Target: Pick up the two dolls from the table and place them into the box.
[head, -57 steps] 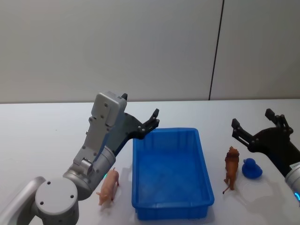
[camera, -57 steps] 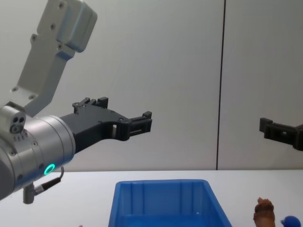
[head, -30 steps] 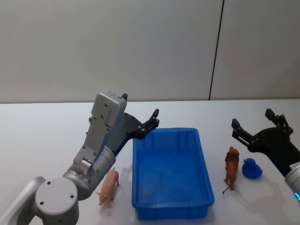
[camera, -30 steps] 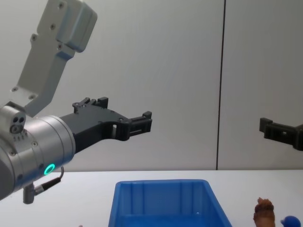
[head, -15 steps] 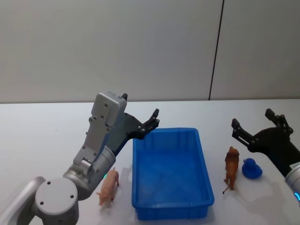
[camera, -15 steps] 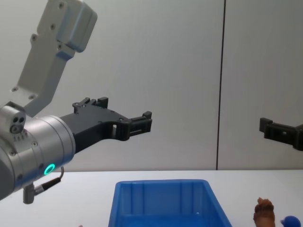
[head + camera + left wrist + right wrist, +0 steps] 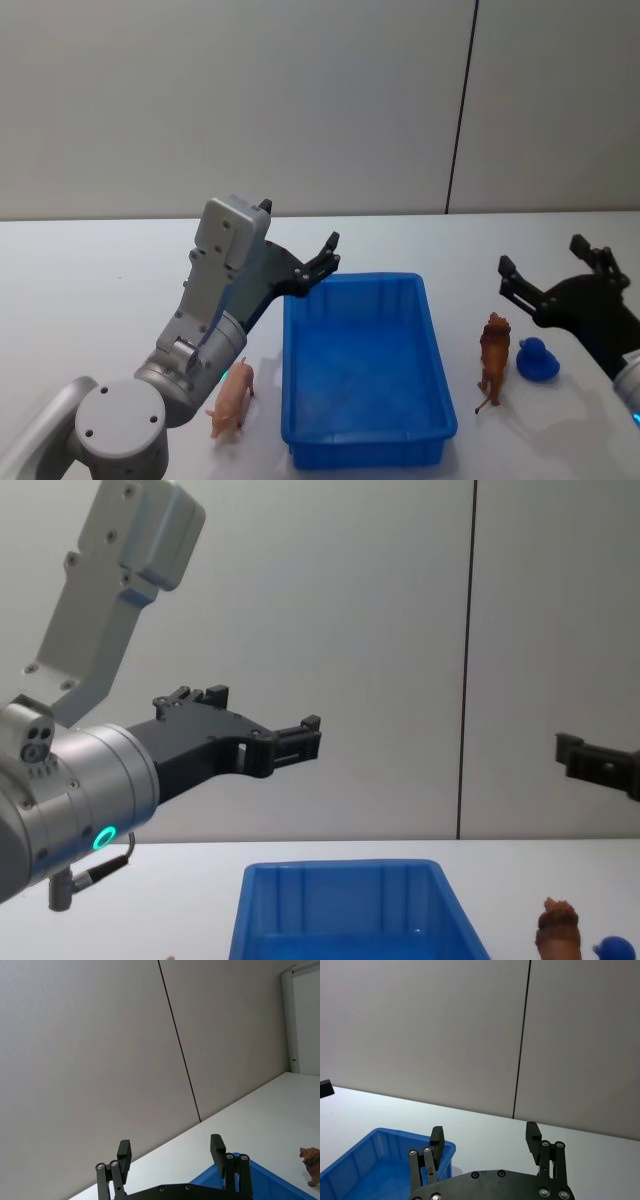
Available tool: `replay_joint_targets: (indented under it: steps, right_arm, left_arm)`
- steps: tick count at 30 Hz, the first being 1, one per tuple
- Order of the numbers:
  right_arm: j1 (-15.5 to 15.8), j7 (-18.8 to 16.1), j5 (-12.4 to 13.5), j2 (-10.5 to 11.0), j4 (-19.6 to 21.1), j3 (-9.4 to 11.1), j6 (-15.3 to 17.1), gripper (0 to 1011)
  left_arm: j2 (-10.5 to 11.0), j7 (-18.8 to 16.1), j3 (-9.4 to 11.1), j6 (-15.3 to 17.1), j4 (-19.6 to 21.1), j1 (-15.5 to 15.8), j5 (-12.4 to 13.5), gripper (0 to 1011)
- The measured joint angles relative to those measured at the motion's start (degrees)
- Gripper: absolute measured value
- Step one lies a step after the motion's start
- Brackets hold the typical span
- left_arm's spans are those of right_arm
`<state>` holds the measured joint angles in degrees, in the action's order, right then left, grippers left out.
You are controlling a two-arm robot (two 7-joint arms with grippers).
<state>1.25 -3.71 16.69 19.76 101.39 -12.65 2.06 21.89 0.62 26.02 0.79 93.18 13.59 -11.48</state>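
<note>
Work was all left: pink doll (image 7: 233, 396) and brown doll (image 7: 491, 360) stood outside my box (image 7: 352, 281), left pincer (image 7: 329, 253) and right pincer (image 7: 540, 254) wide.

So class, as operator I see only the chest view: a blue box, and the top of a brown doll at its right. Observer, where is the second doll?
Observer: The pink doll stands on the table, just left of the box.
Operator: Is anything inside the box?
Observer: No, from the head view its floor is bare.
Operator: Is the right end effector open?
Observer: Yes, the right end effector is open and holds nothing.
</note>
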Motion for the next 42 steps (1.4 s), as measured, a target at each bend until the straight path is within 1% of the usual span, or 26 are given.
replay_joint_targets:
  steps: [4,8,10,11,14,15,20,23,24,29,31,32,34,37,41,42]
  right_arm:
    - [1.05,0.5,0.81,1.22,0.63,0.83,0.56,1001]
    - [2.63,1.1,2.1,3.07,1.43,2.08,1.74,1001]
    - [3.97,1.51,3.14,4.72,1.94,3.16,2.95,1001]
    - [4.24,1.61,3.38,5.09,2.02,3.41,3.4,1001]
    - [5.02,1.73,3.76,6.23,2.14,4.15,4.46,1001]
    - [5.32,1.75,3.89,6.85,2.14,4.53,5.3,1001]
    - [5.53,1.15,3.7,8.18,1.38,5.18,7.41,1001]
    - [4.95,-0.05,2.78,8.58,0.25,5.23,8.85,1001]
    - [4.46,-0.89,2.08,8.62,-0.42,5.14,9.53,1001]
    - [2.42,-3.4,-0.43,8.22,-3.03,4.34,11.47,1001]
    - [1.55,-4.19,-1.36,7.89,-4.15,3.95,11.97,1001]
    - [0.83,-5.03,-2.38,7.56,-5.12,3.59,12.56,1001]
    - [0.03,-5.69,-3.39,7.21,-6.19,3.21,13.1,1001]
    - [-1.65,-6.93,-5.58,6.39,-8.6,2.36,14.16,1001]
    - [-2.74,-7.45,-7.16,5.75,-10.25,1.79,15.08,1001]
    - [-3.33,-7.55,-7.8,5.39,-11.21,1.48,15.49,1001]
  left_arm:
    - [0.0,0.0,0.0,0.0,0.0,0.0,0.0,1001]
    - [0.0,0.0,0.0,0.0,0.0,0.0,0.0,1001]
    - [0.0,0.0,0.0,0.0,0.0,0.0,0.0,1001]
    - [0.0,0.0,0.0,0.0,0.0,0.0,0.0,1001]
    - [0.0,0.0,0.0,0.0,0.0,0.0,0.0,1001]
    - [0.0,0.0,0.0,0.0,0.0,0.0,0.0,1001]
    - [0.0,0.0,0.0,0.0,0.0,0.0,0.0,1001]
    - [0.0,0.0,0.0,0.0,0.0,0.0,0.0,1001]
    - [0.0,0.0,0.0,0.0,0.0,0.0,0.0,1001]
    - [0.0,0.0,0.0,0.0,0.0,0.0,0.0,1001]
    - [0.0,0.0,0.0,0.0,0.0,0.0,0.0,1001]
    - [0.0,0.0,0.0,0.0,0.0,0.0,0.0,1001]
    - [0.0,0.0,0.0,0.0,0.0,0.0,0.0,1001]
    - [0.0,0.0,0.0,0.0,0.0,0.0,0.0,1001]
    - [0.0,0.0,0.0,0.0,0.0,0.0,0.0,1001]
    - [0.0,0.0,0.0,0.0,0.0,0.0,0.0,1001]
